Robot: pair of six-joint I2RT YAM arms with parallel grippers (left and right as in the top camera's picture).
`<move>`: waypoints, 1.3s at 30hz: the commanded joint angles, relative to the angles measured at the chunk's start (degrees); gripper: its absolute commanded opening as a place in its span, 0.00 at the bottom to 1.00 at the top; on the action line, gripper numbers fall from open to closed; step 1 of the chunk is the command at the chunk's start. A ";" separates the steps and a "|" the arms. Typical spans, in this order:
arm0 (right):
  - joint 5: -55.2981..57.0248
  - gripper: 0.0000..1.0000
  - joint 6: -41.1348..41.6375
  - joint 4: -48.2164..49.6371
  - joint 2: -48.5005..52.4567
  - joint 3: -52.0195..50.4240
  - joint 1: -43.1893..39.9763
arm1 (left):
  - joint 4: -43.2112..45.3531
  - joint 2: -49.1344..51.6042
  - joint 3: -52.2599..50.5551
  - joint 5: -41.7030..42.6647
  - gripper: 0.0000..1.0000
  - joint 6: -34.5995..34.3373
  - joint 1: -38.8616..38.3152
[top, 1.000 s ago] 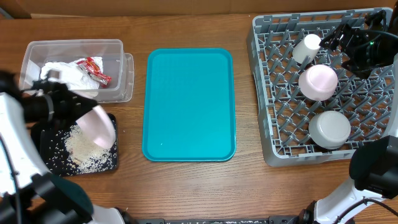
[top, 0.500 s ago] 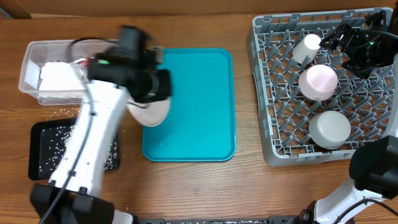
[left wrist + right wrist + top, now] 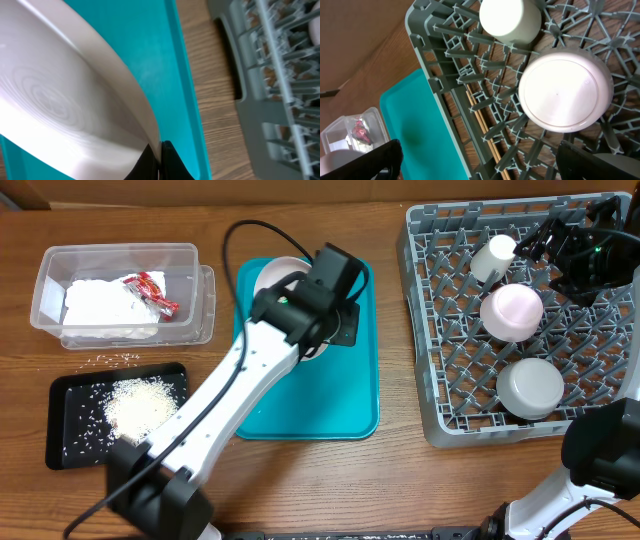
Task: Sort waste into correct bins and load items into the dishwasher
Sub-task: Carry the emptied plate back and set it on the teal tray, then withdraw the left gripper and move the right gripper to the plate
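Observation:
My left gripper [image 3: 322, 320] is shut on the rim of the large white plate [image 3: 277, 275] and holds it tilted over the back half of the teal serving tray [image 3: 350, 395]. In the left wrist view the plate [image 3: 65, 100] fills the left, with both jaws pinched on its edge. The black tray [image 3: 70, 395] holds a pile of rice [image 3: 140, 405]. The clear tub [image 3: 190, 285] holds white napkins [image 3: 100, 305] and the red-and-white wrapper [image 3: 150, 290]. The grey dish rack [image 3: 425, 330] holds the white cup [image 3: 493, 255], the pink bowl [image 3: 512, 312] and the grey bowl [image 3: 530, 387]. My right gripper [image 3: 545, 240] is open and empty above the rack's back right.
Loose rice grains [image 3: 115, 360] lie on the wooden table between the tub and the black tray. The right wrist view shows the cup [image 3: 510, 17] and the pink bowl [image 3: 565, 92] upside down among the rack's pegs. A strip of bare wood separates the teal tray from the rack.
My left arm has swung right from the black tray to over the teal tray, carrying the plate. A pile of rice now lies uncovered on the black tray. The right arm has not moved.

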 commanded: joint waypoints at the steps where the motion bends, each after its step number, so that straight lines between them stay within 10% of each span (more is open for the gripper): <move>1: 0.00 1.00 0.22 0.11 -1.64 1.36 0.00 | -0.11 4.11 -0.13 -0.13 0.04 -0.55 -0.79; 22: 0.00 1.00 0.24 0.11 -1.64 1.36 0.00 | -2.45 8.90 1.14 5.40 0.25 1.75 -0.26; 39: -5.88 1.00 3.17 2.82 -1.64 1.36 0.00 | -21.09 8.90 27.12 -1.81 0.40 -1.27 12.68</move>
